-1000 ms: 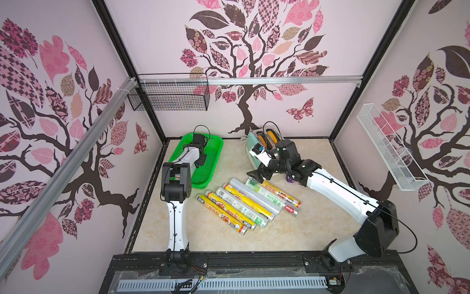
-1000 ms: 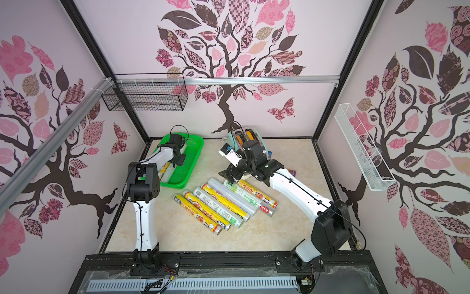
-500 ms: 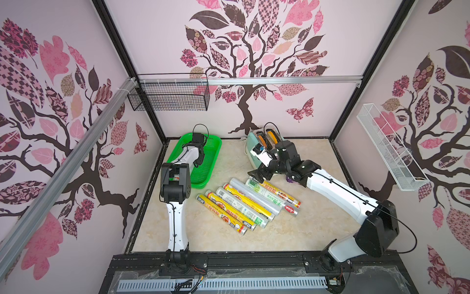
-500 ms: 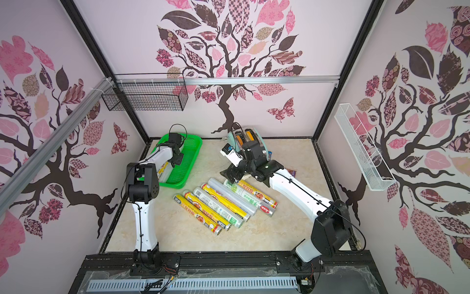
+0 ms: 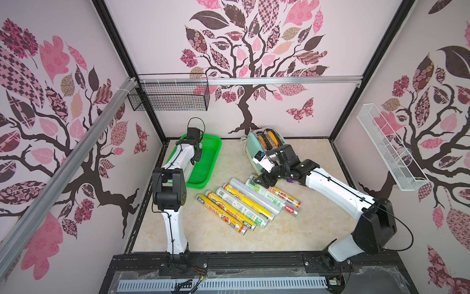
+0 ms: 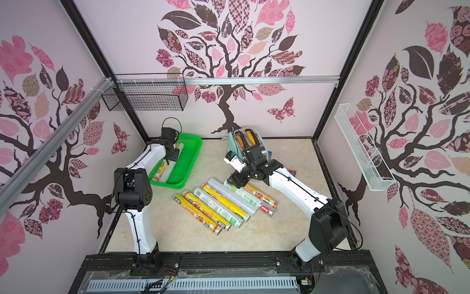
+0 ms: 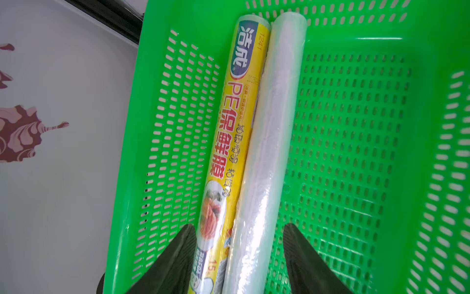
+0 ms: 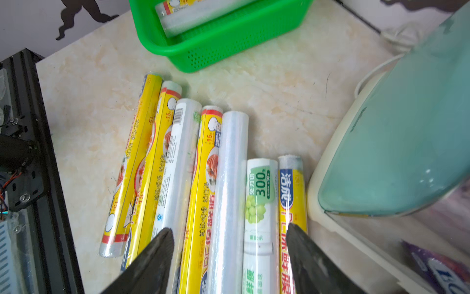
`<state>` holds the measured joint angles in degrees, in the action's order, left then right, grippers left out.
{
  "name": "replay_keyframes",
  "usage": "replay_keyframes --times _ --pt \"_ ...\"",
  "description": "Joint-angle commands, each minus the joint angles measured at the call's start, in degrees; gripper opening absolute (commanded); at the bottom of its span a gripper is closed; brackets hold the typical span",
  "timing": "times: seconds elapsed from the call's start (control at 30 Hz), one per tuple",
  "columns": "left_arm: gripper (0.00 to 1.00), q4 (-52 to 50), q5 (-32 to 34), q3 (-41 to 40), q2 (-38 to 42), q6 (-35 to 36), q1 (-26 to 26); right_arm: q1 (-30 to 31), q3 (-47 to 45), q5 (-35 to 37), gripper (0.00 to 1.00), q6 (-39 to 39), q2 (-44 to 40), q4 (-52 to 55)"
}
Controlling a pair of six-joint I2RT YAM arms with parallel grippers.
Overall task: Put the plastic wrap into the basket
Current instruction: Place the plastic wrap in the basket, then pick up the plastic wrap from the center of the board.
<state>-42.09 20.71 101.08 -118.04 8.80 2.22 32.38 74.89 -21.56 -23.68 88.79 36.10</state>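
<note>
Left fingers (image 7: 175, 259) hang spread wide inside the basket (image 7: 356, 127). They hover above two rolls (image 7: 277, 114) lying side by side on the basket's floor and clamp neither. Just outside the basket's near end, seven rolls (image 5: 244, 203) lie in a row on the desk (image 5: 292, 229). Right fingers (image 8: 152, 259) hover parted above them, holding nothing.
</note>
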Motion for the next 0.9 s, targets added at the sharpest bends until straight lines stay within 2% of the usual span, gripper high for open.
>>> replay_keyframes --times 0.0,0.17,0.27,0.43,0.57,0.73,0.87 --pt "0.61 -2.85 -4.03 -2.86 3.83 -1.24 -0.32 -0.3 1.54 -2.31 0.72 -4.25 1.36 6.96" --pt "0.67 -3.75 -9.07 -8.84 10.59 0.06 -0.62 -0.3 1.35 -3.2 0.72 -11.51 2.52 10.93" --pt "0.71 -4.04 -12.65 -11.63 13.44 3.76 -0.61 -0.3 1.55 -3.38 0.72 -15.44 3.11 13.51" --pt "0.73 -8.95 -14.82 -12.95 17.36 6.44 -0.57 0.04 2.89 -5.42 0.75 -15.59 2.98 16.19" --pt "0.75 -12.2 -19.57 -14.87 21.92 9.04 -0.55 1.92 0.86 -7.59 0.76 -12.12 0.08 13.89" --pt "0.76 -21.51 -25.3 -12.29 23.63 12.16 -0.85 6.99 -3.09 -5.18 0.75 -0.57 -4.19 6.98" --pt "0.76 -27.59 -28.29 -10.75 24.24 17.45 -1.01 12.11 -8.41 -1.94 0.71 9.97 -7.88 -1.79"
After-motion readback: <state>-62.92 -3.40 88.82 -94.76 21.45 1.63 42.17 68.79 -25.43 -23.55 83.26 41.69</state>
